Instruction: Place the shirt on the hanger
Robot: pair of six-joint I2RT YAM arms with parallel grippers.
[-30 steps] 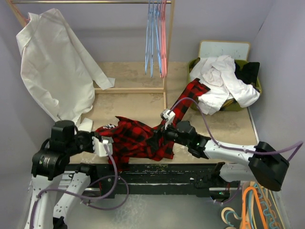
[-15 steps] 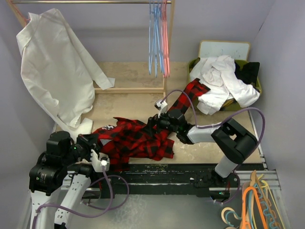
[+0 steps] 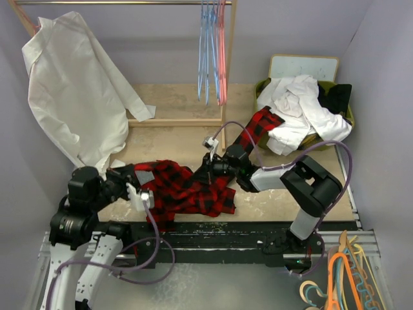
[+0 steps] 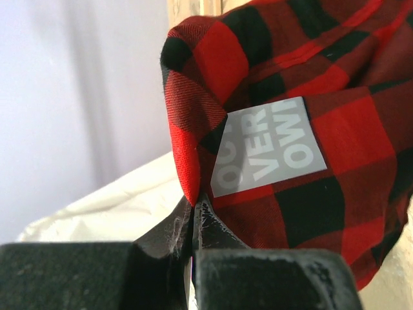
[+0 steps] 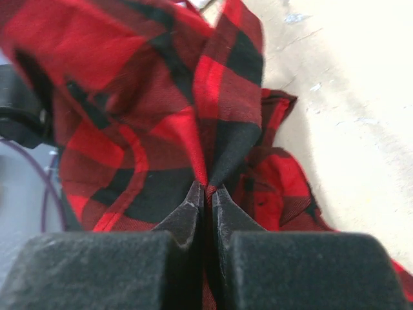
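Observation:
The red-and-black plaid shirt [image 3: 187,190] lies crumpled across the near part of the table, one sleeve [image 3: 258,129] running up toward the basket. My left gripper [image 3: 129,181] is shut on a folded edge of the shirt [image 4: 271,97], right beside its grey tag with white lettering [image 4: 268,148]. My right gripper [image 3: 205,173] is shut on a pinch of plaid cloth [image 5: 161,123] at the shirt's middle. The pink-red hanger [image 3: 222,55] hangs on the rail at the back, next to the blue ones, away from both grippers.
A large white garment [image 3: 71,84] drapes over the wooden rack [image 3: 227,77] at the left. Light blue hangers [image 3: 206,51] hang on the rail. A green basket [image 3: 348,116] of white clothes stands at the back right. Orange hangers [image 3: 342,278] lie at the near right.
My right gripper reached left onto the shirt's middle and closed on the cloth. My left gripper, still holding the tag edge, dipped toward me and then came back up over the table's edge.

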